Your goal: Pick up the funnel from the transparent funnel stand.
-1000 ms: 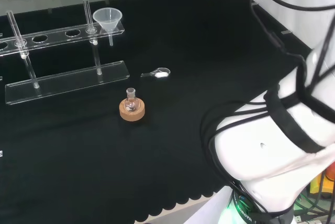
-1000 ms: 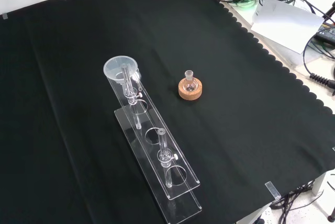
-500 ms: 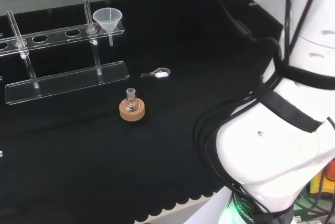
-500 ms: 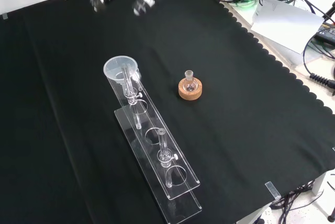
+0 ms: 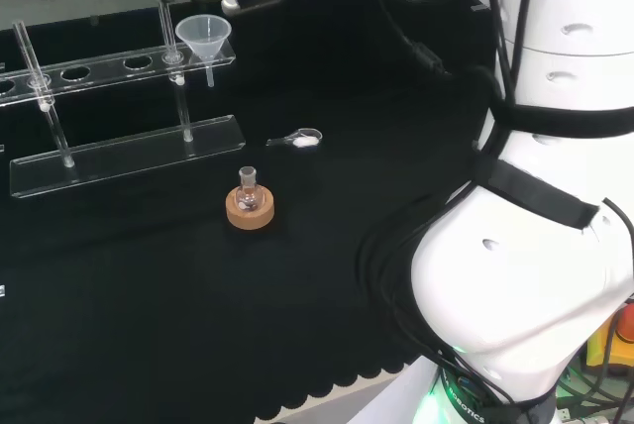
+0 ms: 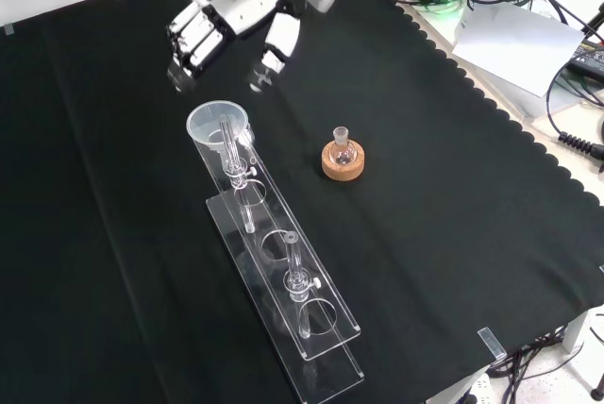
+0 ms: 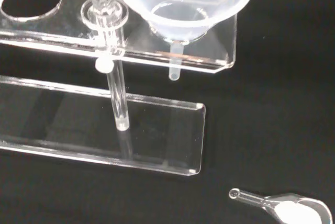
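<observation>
The robot hand [image 6: 236,22] is seen in the front view hanging above the far end of the transparent funnel stand [image 6: 283,277], its fingers [image 6: 269,55] spread and pointing down, nothing held between them. The funnel [image 6: 219,126] is seated in the end hole of the stand's upper shelf, just below and apart from the fingertips.

For the step in hand — closing on the funnel — the fingers are best lowered on either side of the cone's rim, clear of the upright glass rod [image 6: 229,144] that stands right beside it. The lift is judged safest straight up, so that the stem is drawn out of its hole without the light stand being dragged or tipped.

The wrist view shows up close: the funnel's stem [image 7: 174,63] hanging free through the shelf, and a small spoon [image 7: 285,208] with what seems to be white powder lying on the table [image 7: 272,103] near the stand's base. The front view alone makes the finger spacing over the rim readable. In the head view a small flask on a cork ring [image 5: 248,204] is placed well apart from the stand.
</observation>
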Controlling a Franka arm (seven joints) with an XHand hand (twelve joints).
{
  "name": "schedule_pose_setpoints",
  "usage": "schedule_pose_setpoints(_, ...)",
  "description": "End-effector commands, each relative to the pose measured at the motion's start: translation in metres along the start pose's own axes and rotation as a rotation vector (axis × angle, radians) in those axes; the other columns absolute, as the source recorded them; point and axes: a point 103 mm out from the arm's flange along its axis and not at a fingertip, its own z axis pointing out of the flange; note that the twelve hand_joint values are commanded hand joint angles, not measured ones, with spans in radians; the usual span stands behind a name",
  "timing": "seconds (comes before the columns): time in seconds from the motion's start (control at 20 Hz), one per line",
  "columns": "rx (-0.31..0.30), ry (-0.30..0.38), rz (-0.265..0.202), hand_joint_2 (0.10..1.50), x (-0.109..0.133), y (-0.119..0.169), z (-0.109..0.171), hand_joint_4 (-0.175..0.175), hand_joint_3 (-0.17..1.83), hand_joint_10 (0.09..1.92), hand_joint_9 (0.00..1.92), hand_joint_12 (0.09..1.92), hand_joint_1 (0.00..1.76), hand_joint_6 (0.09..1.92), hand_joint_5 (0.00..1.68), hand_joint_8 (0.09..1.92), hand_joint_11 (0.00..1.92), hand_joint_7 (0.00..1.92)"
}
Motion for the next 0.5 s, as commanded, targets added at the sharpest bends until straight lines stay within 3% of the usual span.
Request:
schedule_pose_setpoints(0.05,0.120,-0.011,-0.029,0.97,0.000,0.017,0.012,-0.017,0.19,0.71,0.22,1.44,0.28,0.09,0.19,0.62,0.03,0.06)
schedule_pose_setpoints(0.2,0.165,-0.006,-0.030,0.87,-0.005,0.023,0.017,-0.043,0.15,0.78,0.20,1.49,0.41,0.09,0.13,0.62,0.12,0.01)
schedule_pose_setpoints(0.5,0.220,-0.005,-0.030,0.80,-0.013,0.033,0.026,-0.063,0.11,0.85,0.13,1.50,0.48,0.09,0.06,0.42,0.27,0.00)
